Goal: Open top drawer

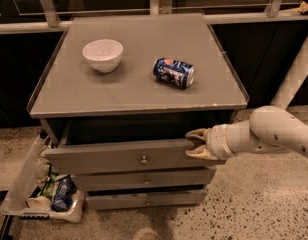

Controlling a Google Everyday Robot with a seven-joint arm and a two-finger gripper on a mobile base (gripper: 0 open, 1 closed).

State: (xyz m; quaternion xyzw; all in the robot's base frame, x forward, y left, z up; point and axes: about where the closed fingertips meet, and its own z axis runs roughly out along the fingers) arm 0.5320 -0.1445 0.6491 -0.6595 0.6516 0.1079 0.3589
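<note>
The top drawer (109,156) is a wide grey drawer under the cabinet top, with a small round metal knob (143,160) at its centre. It stands pulled out a short way, with a dark gap above its front. My gripper (197,144) reaches in from the right on a white arm. Its tan fingers (199,133) sit over and under the drawer front's right upper edge, loosely open around it. Two narrower grey drawer fronts (144,180) below are shut.
A white bowl (102,54) and a blue soda can (174,72) lying on its side rest on the grey cabinet top (134,91). A white tray (24,204) with snack packs stands on the speckled floor at lower left. A white pole (296,71) rises at right.
</note>
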